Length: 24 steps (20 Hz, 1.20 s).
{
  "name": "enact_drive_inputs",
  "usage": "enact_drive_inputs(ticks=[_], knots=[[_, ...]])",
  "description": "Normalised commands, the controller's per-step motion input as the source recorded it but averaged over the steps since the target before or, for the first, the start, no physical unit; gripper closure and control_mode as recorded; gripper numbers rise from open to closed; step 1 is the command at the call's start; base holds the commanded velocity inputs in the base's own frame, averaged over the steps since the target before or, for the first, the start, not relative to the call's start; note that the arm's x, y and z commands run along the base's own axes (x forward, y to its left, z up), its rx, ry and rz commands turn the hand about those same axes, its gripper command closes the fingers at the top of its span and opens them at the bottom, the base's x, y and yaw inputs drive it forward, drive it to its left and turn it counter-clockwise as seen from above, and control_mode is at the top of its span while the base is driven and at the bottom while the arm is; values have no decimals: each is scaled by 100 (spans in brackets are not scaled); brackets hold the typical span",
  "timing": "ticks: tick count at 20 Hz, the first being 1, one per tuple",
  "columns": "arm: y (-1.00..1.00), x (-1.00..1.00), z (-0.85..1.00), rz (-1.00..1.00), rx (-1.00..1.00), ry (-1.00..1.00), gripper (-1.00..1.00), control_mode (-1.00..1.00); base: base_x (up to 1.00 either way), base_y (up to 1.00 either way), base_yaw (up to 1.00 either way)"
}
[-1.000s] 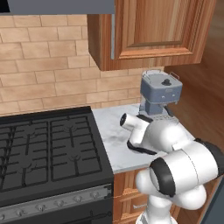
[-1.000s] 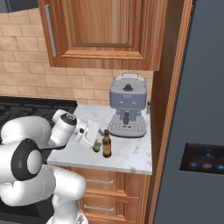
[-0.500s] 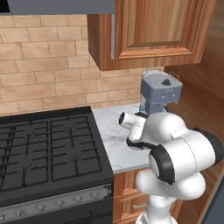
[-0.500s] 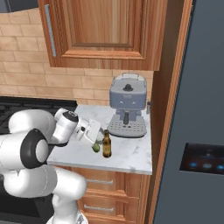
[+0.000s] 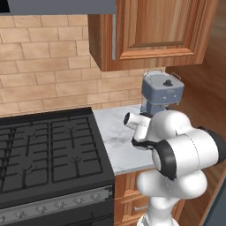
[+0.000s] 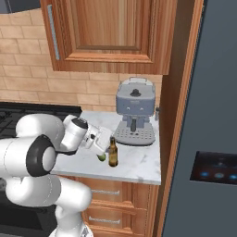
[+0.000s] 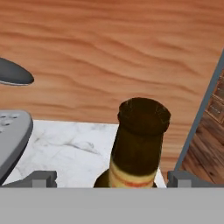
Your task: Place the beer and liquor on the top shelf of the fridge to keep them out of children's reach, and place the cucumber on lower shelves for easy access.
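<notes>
Simulated kitchen: a marble counter (image 6: 134,162) runs between a black stove (image 5: 44,154) and the tall grey fridge (image 6: 210,115), with wooden cabinets (image 6: 106,32) and brick wall behind.

Nearest item: the gripper (image 7: 111,177) is at the beer (image 6: 112,152), which stands upright near the counter's front edge. In the hand view the bottle's neck rises between the two finger tips, with clear space on either side; the jaws stand fully apart and have hold of nothing. Just beside the bottle, partly behind the hand, a small patch of green (image 6: 101,157) shows; it may be the cucumber, but I cannot tell.

Farther back: a grey coffee machine (image 6: 134,109) sits against the wall. The fridge appears shut, its lit panel (image 6: 215,169) facing out; no shelf can be seen.

Assessment: no item has reached the fridge. The first grasp is set up but not closed. All three placements, and seemingly opening the door, remain outstanding. The liquor could not be located.
</notes>
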Motion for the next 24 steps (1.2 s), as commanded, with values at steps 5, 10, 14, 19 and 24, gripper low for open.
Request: enact_drive_inputs(ticks=[5, 10, 14, 19, 24], knots=[[-20, 0, -3, 0, 0, 0, -100, -100, 0, 0, 0], [-18, 0, -8, 0, 0, 1, -100, -100, 0, 0, 0], [-2, 1, -4, 0, 0, 0, 100, -100, 0, 0, 0], [0, 1, 0, 0, 0, 0, 100, -100, 0, 0, 0], [2, 0, 0, 3, 0, 1, 100, -100, 0, 0, 0]])
